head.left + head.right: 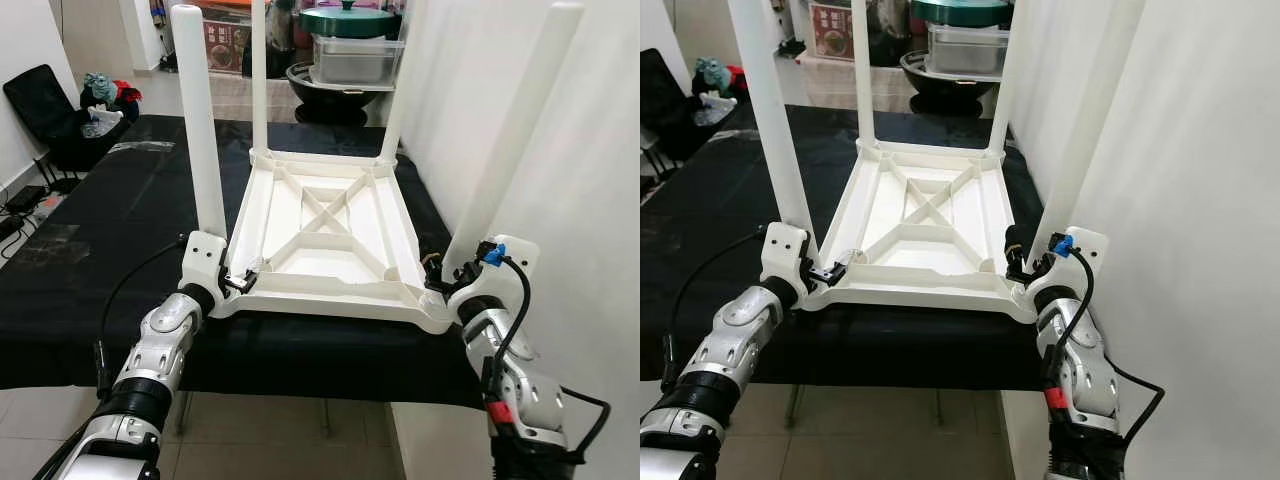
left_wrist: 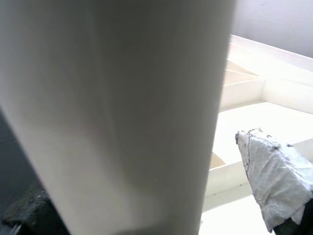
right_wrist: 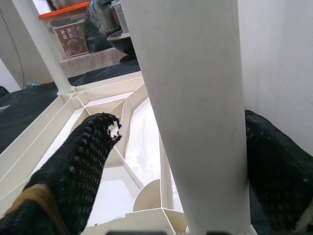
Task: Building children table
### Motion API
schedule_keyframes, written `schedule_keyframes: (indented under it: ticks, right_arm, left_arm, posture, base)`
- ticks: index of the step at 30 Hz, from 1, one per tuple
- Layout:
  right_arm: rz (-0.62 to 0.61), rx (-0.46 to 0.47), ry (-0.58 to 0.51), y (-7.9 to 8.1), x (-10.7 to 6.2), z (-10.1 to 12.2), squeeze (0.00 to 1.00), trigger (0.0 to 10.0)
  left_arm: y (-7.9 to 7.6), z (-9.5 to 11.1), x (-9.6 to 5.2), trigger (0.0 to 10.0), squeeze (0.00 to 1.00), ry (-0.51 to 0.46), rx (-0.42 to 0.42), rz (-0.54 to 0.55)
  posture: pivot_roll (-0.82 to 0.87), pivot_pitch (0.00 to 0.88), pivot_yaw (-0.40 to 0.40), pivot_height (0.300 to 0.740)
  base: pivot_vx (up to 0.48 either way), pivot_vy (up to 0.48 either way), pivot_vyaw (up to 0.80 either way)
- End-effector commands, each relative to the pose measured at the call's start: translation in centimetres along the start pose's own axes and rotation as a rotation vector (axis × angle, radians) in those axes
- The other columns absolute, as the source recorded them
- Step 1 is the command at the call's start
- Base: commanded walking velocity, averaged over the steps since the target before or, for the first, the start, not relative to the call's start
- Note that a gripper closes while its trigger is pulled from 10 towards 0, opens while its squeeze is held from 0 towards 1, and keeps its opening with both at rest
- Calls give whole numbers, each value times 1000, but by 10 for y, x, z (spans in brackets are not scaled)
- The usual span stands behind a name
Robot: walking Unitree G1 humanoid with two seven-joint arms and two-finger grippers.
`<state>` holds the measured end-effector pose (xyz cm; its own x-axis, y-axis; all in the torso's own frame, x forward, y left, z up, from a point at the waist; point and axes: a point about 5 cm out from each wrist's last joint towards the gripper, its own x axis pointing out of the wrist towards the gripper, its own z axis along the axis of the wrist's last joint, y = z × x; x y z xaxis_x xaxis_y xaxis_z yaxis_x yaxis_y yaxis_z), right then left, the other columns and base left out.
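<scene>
**Inspector:** Four legs stand upright on the white children table (image 1: 330, 235), which lies upside down on a black cloth (image 1: 110, 250) at the centre of the frame, its cross-braced underside facing up. Where are the grippers?

**Onlooker:** At the two near corners. The left gripper (image 1: 238, 281) sits at the foot of the near left leg (image 1: 200, 130), lower left of centre. The right gripper (image 3: 190, 161) is at the near right leg (image 1: 510, 140), lower right.

**Inspector:** Finger state?

**Onlooker:** In the right wrist view the two black fingers (image 3: 73, 176) stand spread, one on each side of the leg, which rises between them. On the left, one taped finger (image 2: 274, 181) shows beside the leg; I cannot tell whether that pair is closed.

**Inspector:** Containers?

**Onlooker:** Top centre, behind the table: a clear plastic box (image 1: 356, 60) with its lid on, contents not readable, sitting in a dark wok (image 1: 335, 92). A green pot lid (image 1: 348, 20) rests on top. At upper left, a black chair (image 1: 55, 110) holds crumpled cloths (image 1: 105, 95).
</scene>
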<state>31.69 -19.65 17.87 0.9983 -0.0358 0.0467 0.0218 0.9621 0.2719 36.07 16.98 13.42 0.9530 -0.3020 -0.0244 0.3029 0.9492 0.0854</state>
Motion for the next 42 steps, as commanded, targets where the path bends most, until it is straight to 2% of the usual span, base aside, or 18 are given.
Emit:
schedule_keyframes:
  ticks: [1, 9, 10, 11, 12, 14, 15, 16, 17, 23, 25, 33, 34, 35, 36, 37, 42]
  right_arm:
    - [53, -7, 25, 7, 3, -1, 0, 10000]
    - [118, -74, 44, -1, 4, 3, 0, 10000]
    - [155, -101, 47, -4, 5, 5, 0, 10000]
    - [155, -101, 47, -4, 5, 5, 0, 10000]
    - [195, -140, 49, -9, 6, 10, 0, 10000]
    - [195, -140, 49, -9, 6, 10, 0, 10000]
    - [222, -184, 51, -15, 8, 15, 0, 10000]
    - [222, -184, 51, -15, 8, 15, 0, 10000]
    - [232, -256, 39, -29, 16, 33, 0, 10000]
    - [228, -267, 23, -32, 22, 44, 0, 10000]
    - [243, -253, 16, -27, 25, 48, 0, 10000]
    - [323, -236, 47, -20, 26, 44, 0, 10000]
    - [337, -233, 60, -22, 27, 44, 0, 10000]
    - [350, -231, 65, -26, 28, 44, 0, 7529]
    - [350, -231, 65, -26, 28, 44, 0, 7529]
    - [350, -222, 67, -30, 28, 45, 0, 0]
    - [325, -214, 55, -37, 28, 48, 0, 0]
  left_arm:
    - [-2, -1, 1, 10000, 0, 3, 3, -7]
    - [-1, -2, 2, 10000, 0, 6, 5, -6]
    - [0, -3, 2, 9373, 0, 6, 5, -6]
    - [0, -3, 2, 9373, 0, 6, 5, -6]
    - [0, -3, 2, 6863, 0, 5, 5, -8]
    - [0, -3, 2, 6863, 0, 5, 5, -8]
    - [1, -3, 2, 4000, 0, 4, 4, -9]
    - [1, -3, 2, 4000, 0, 4, 4, -9]
    - [1, -3, 2, 0, 0, -11, -10, -14]
    - [1, -2, 2, 0, 0, -24, -17, -19]
    - [-1, -2, 2, 0, 0, -29, -16, -24]
    - [-2, -4, 2, 0, 0, -18, -8, -27]
    - [-1, -5, 2, 10000, 0, -6, -2, -21]
    - [-1, -6, 3, 10000, 0, 1, 3, -16]
    - [-1, -6, 3, 10000, 0, 1, 3, -16]
    - [0, -7, 3, 10000, 0, 4, 4, -14]
    - [0, -7, 2, 10000, 0, 5, 4, -14]
  posture:
    - [14, 0, -65, 740]
    - [10, 0, -64, 740]
    - [10, 0, -64, 740]
    - [10, 0, -64, 740]
    - [10, 0, -64, 740]
    - [10, 0, -64, 740]
    - [6, 0, -66, 740]
    - [6, 0, -66, 740]
    - [6, 0, -68, 740]
    - [6, 0, -68, 740]
    - [9, 0, -69, 740]
    - [11, 0, -71, 740]
    - [11, 0, -74, 740]
    - [11, 0, -74, 740]
    - [11, 0, -74, 740]
    - [8, 0, -73, 740]
    - [6, 0, -71, 740]
  base:
    - [0, 0, 0]
    - [0, 0, 0]
    - [0, 0, 0]
    - [0, 0, 0]
    - [0, 0, 0]
    - [0, 0, 0]
    - [0, 0, 0]
    - [0, 0, 0]
    - [0, 0, 0]
    - [0, 0, 0]
    - [0, 0, 0]
    - [0, 0, 0]
    - [0, 0, 0]
    - [0, 0, 0]
    - [0, 0, 0]
    - [0, 0, 0]
    - [0, 0, 0]
